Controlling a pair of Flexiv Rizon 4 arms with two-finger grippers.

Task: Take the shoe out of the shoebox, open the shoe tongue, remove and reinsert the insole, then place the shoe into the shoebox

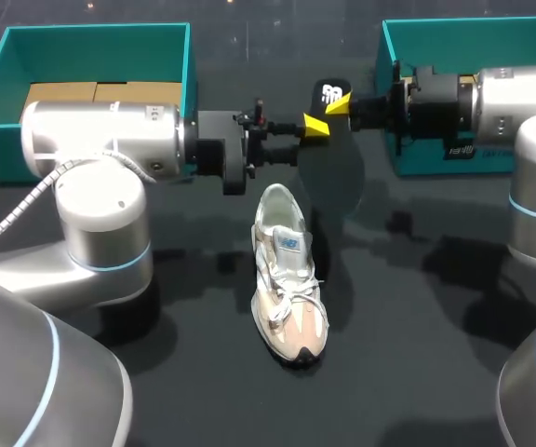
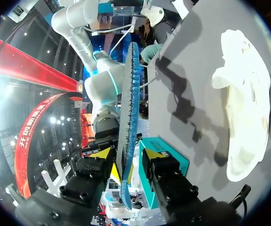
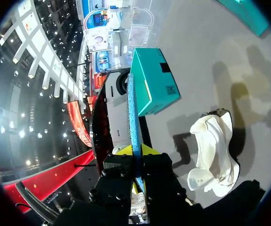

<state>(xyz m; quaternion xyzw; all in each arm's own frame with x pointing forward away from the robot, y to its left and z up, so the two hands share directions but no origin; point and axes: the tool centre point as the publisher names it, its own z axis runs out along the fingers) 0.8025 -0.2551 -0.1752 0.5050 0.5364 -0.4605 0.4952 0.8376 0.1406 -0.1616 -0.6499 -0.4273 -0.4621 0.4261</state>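
Above the table, just past the shoe's heel, the insole [image 1: 331, 93] hangs in the air, lying roughly flat between our two claws. Our right gripper [image 3: 136, 154] has its fingers pressed nearly together on the insole's blue edge, one on each face, so it holds it firmly. Our left gripper [image 2: 128, 159] meets it from the other side with its fingers parted wider than the insole is thick. The blue edge runs between its yellow tips, close against one finger, with a gap showing at the other.

The shoe [image 1: 288, 279] stands upright on its sole in the middle of the table [image 1: 417, 372], well apart from both claws. Its long axis runs from the far side toward us. The heel is at the far end and the toe at the near end, turned slightly toward our right.

The insole's dark face carries a white mark, and the shoe's tongue bears a small blue label. We read neither.

Farther out, the left teal box [image 1: 91, 42] sits at the far left with brown card inside. The right teal box [image 1: 473, 37] sits at the far right, behind our right arm.
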